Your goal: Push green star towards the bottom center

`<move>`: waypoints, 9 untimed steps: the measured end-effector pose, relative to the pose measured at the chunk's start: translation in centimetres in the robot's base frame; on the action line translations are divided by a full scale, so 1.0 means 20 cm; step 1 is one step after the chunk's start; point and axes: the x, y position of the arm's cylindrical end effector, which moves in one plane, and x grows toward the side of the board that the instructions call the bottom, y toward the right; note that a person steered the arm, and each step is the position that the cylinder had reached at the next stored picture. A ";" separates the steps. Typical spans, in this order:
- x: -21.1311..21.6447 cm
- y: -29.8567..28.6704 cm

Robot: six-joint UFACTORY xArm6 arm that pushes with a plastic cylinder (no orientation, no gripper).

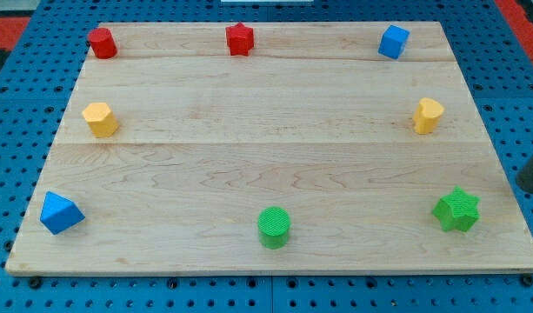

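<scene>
Seemingly light, rigid and easy to slide, the green star (456,209) sits on the desk (249,148) near its bottom right corner. No jaws exist here; my tip (529,189) stands just to the star's right, apart, suiting a leftward push on its right points.

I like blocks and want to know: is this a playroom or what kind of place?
Probably a robot test bench, not a playroom: a wooden board lies on a blue pegboard base, with blocks like the green star spaced around its edges.
</scene>
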 end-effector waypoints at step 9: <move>0.21 -0.80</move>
